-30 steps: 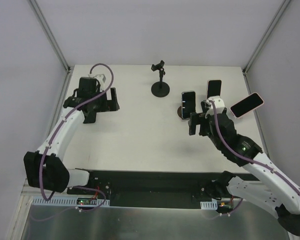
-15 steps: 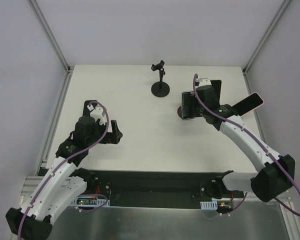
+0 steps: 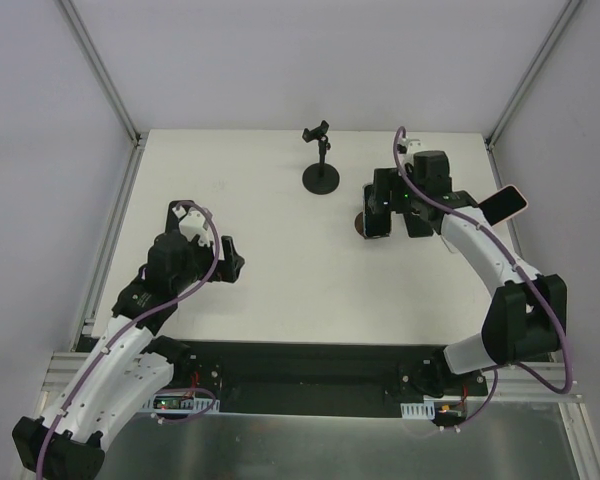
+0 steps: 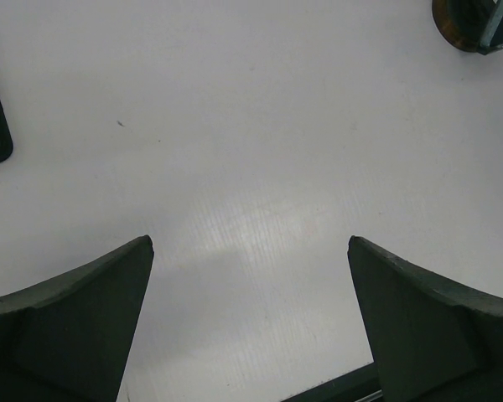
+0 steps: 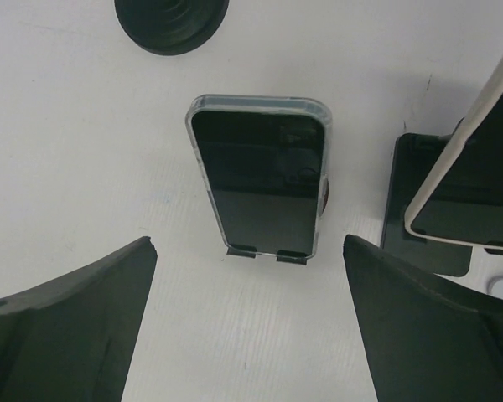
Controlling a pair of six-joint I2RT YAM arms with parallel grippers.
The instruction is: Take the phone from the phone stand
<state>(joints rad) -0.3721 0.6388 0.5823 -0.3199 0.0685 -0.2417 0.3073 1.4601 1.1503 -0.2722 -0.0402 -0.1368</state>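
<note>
A phone in a clear case (image 5: 260, 180) leans upright on a small phone stand, whose two black lips (image 5: 267, 255) hold its lower edge. In the top view the phone (image 3: 377, 211) is right of centre. My right gripper (image 5: 249, 244) is open and empty, a finger on each side of the phone's lower end without touching it; in the top view the right gripper (image 3: 395, 205) sits right beside the phone. My left gripper (image 4: 250, 243) is open and empty over bare table, at the near left in the top view (image 3: 227, 263).
A second phone in a pale pink case (image 3: 505, 205) leans at the far right, close to my right finger (image 5: 465, 172), with a dark panel (image 5: 423, 213) under it. A black tripod holder on a round base (image 3: 321, 178) stands behind the phones. White walls surround the table.
My left arm has pulled back from the far left to the near left. My right arm has reached out to the phones, and its gripper now faces the clear-case phone.
</note>
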